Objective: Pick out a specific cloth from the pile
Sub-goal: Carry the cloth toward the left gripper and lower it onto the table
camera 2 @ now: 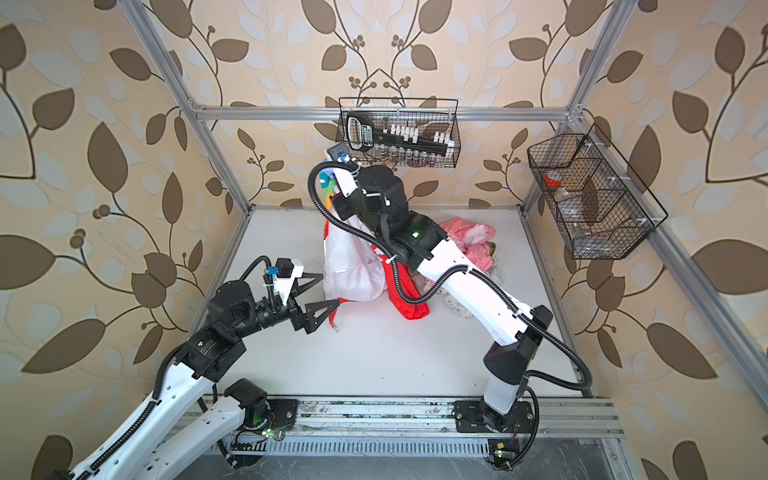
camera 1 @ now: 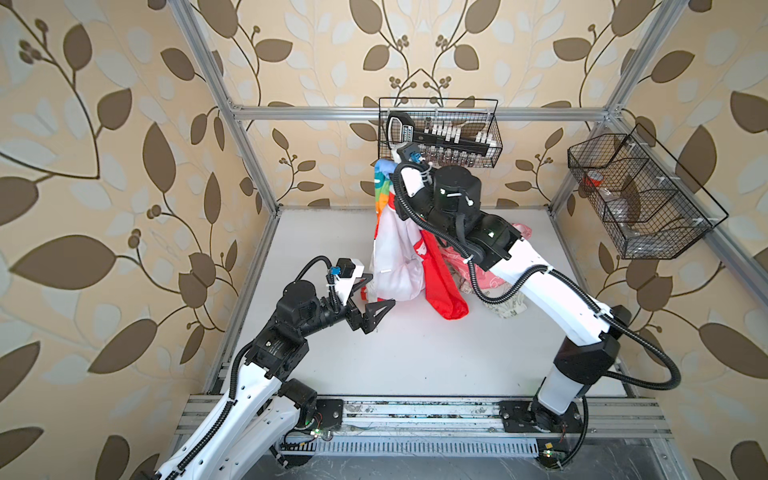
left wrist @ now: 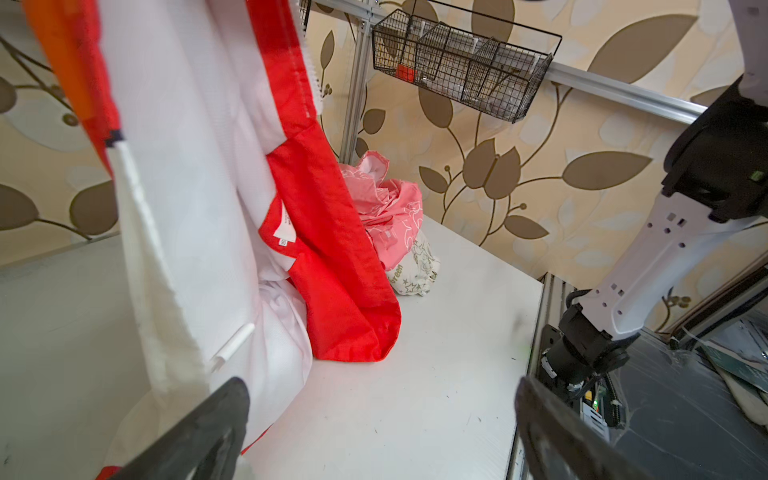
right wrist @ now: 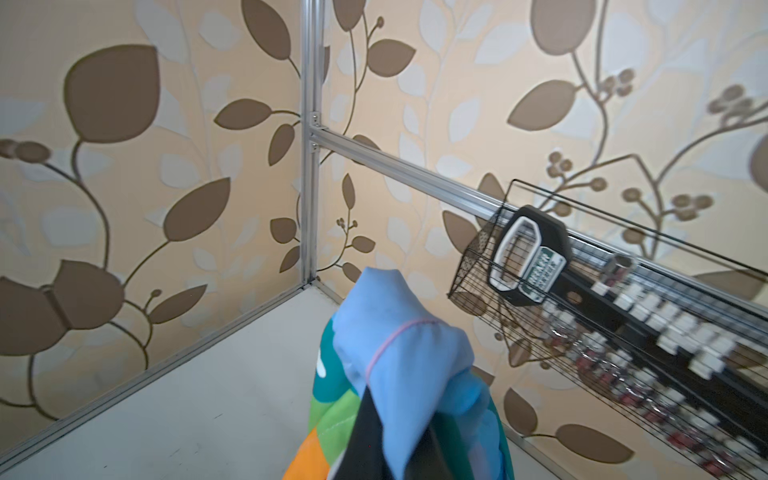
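- The table (camera 1: pixel 415 357) shows open surface in front and left of the cloth (camera 1: pixel 395 257).
- The cloth hangs near upright, blue end up, its lower folds on the table beside the pile (camera 1: pixel 496 282).
- The right gripper (right wrist: pixel 401 444) clenches its top end.
- The left gripper (camera 1: pixel 370 297), spread and empty, sits beside its lower edge.

Bright, even, diffuse light; shadows on the desk (camera 1: pixel 415 353) are faint. Both top views bend at the edges. Close things in the wrist views blur.
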